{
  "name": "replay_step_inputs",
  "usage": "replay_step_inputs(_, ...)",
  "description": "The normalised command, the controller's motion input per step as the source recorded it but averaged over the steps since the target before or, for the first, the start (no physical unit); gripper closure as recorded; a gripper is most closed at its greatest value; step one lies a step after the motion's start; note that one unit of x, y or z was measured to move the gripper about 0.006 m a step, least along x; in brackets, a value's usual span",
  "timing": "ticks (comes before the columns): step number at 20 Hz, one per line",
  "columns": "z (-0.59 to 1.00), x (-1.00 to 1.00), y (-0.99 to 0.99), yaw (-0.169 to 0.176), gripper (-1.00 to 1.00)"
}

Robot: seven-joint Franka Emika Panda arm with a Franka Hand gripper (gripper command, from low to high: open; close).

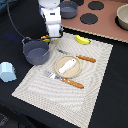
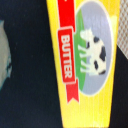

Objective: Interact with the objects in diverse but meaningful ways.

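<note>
My gripper (image 1: 51,34) hangs low at the far edge of the placemat, right over the flat yellow box (image 1: 45,37), of which only a sliver shows. In the wrist view the box (image 2: 82,60) fills the frame: yellow, with a red "BUTTER" ribbon and a cow picture. No fingers show, so I cannot tell whether the gripper is open or shut. The grey-blue two-handled pot (image 1: 36,52) stands just to the exterior view's left of the gripper. The yellow banana (image 1: 82,40) lies to the right. The pale blue carton (image 1: 7,72) sits at the far left. A small white piece (image 1: 68,65) lies on a tan plate (image 1: 58,64).
A striped placemat (image 1: 95,85) holds the plate, an orange-handled knife (image 1: 83,58) and an orange-handled fork (image 1: 66,80). Behind are a toy stove top (image 1: 107,17) with black burners, a dark pot (image 1: 68,9) and a bowl (image 1: 123,18).
</note>
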Motion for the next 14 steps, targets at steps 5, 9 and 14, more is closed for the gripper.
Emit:
replay_step_inputs(5, -0.08, -0.08, -0.01, 0.08, 1.0)
replay_step_inputs(9, 0.01, 0.0, 0.0, 0.067, 1.0)
replay_step_inputs(14, 0.08, -0.01, 0.0, 0.065, 1.0)
